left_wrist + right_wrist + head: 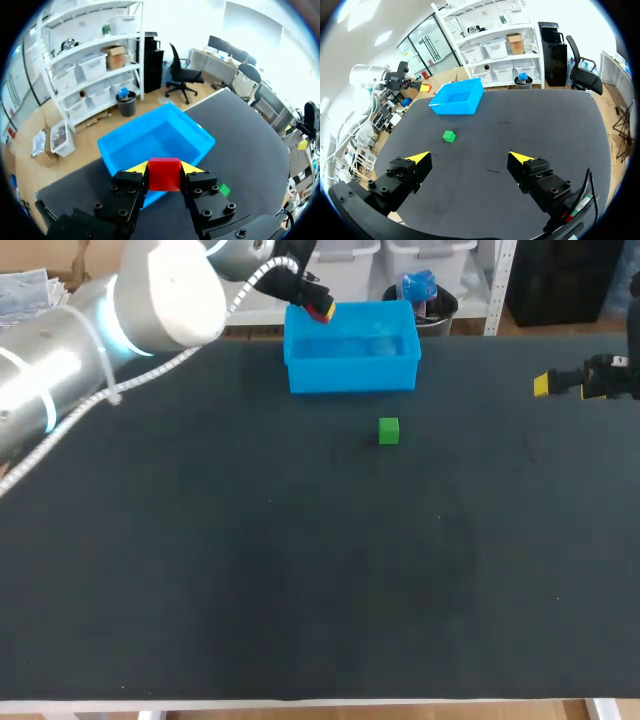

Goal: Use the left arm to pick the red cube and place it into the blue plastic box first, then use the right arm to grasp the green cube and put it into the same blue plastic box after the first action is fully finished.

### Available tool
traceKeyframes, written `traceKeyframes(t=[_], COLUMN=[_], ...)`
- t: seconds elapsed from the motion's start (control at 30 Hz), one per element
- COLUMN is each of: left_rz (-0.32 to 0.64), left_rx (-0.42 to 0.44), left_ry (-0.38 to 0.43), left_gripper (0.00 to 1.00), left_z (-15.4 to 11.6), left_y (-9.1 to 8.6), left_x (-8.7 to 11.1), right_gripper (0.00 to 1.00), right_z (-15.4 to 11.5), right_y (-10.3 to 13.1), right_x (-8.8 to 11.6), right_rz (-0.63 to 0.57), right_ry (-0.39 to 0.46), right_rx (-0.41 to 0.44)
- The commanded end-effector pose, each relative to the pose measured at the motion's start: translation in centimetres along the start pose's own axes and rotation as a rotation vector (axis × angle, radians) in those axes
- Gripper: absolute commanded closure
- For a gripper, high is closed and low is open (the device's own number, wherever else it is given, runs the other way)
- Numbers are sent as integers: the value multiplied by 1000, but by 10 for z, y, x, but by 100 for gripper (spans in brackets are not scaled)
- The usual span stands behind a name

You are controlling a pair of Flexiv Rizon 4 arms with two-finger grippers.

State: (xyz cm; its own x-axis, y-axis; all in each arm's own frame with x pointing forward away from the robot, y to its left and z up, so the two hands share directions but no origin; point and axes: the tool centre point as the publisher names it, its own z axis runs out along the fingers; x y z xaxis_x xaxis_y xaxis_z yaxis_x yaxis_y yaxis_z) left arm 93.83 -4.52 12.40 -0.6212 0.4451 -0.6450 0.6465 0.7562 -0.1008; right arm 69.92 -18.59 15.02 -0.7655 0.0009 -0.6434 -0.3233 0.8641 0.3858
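Note:
My left gripper (164,169) is shut on the red cube (164,174), both yellow tips pressed to its sides. In the head view that gripper (320,308) holds the red cube (319,311) in the air over the left rear corner of the blue plastic box (352,365). The box (155,142) lies open and empty just ahead of and below the fingers. The green cube (389,430) sits on the black table in front of the box, also seen as the green cube (449,135). My right gripper (470,159) stands wide open at the table's right edge, far from the cube.
The black table (300,570) stretches wide in front of the box and cube. My left arm's white body (110,330) crosses the back left corner. The right gripper (560,383) hangs at the right edge.

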Motion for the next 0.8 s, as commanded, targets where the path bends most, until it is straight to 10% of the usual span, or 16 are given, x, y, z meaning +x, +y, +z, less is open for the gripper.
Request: traceKeyframes(t=[0.03, 0.8], left_rz=[2, -61], left_rx=[29, -11], left_ry=[20, 150], left_gripper=[100, 100], left_z=[38, 110], left_y=[11, 29], left_x=[-23, 5], right_gripper=[0, 0], right_z=[1, 1], right_y=[0, 0], right_x=[0, 0], right_rz=[0, 0], right_ry=[0, 0], right_rx=[1, 1])
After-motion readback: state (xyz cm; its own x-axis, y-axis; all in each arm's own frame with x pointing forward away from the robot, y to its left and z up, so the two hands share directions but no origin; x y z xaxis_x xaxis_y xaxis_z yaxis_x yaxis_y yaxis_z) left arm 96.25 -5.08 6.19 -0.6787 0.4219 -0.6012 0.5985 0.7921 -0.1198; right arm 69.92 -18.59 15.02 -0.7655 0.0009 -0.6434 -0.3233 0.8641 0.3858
